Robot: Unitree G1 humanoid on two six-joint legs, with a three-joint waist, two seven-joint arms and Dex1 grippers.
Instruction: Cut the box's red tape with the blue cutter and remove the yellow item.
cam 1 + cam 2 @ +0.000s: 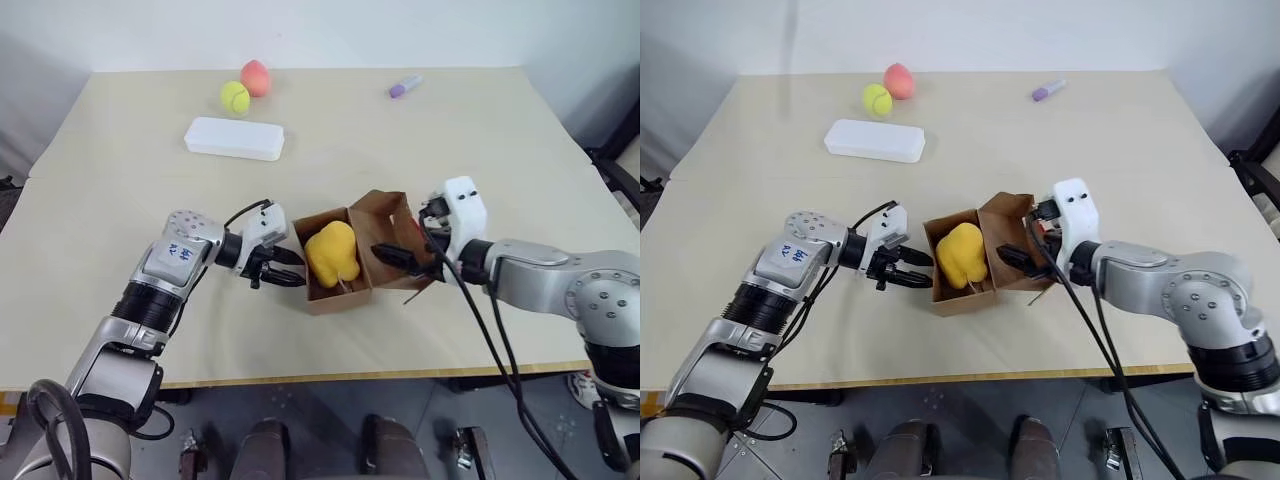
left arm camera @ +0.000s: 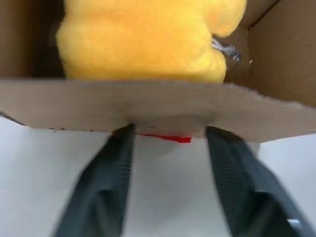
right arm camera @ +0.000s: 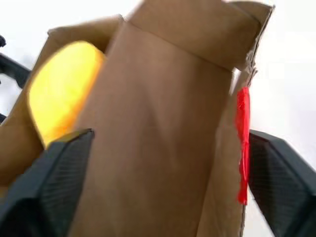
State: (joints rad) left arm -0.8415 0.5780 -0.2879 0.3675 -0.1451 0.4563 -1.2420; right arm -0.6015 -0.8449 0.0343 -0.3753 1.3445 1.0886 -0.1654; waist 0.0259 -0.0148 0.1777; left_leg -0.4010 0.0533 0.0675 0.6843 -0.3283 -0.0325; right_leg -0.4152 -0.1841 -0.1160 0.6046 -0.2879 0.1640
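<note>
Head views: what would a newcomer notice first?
The open box at the table's near middle, with the yellow item sitting inside. The left gripper and right gripper flank it, both open. Far back lie a white case, ball and peach.

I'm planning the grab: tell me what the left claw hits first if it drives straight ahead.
Probably the near wall of the box: the open left claw points at it, and the yellow item sits just behind that wall. Depth is hard to judge.
</note>
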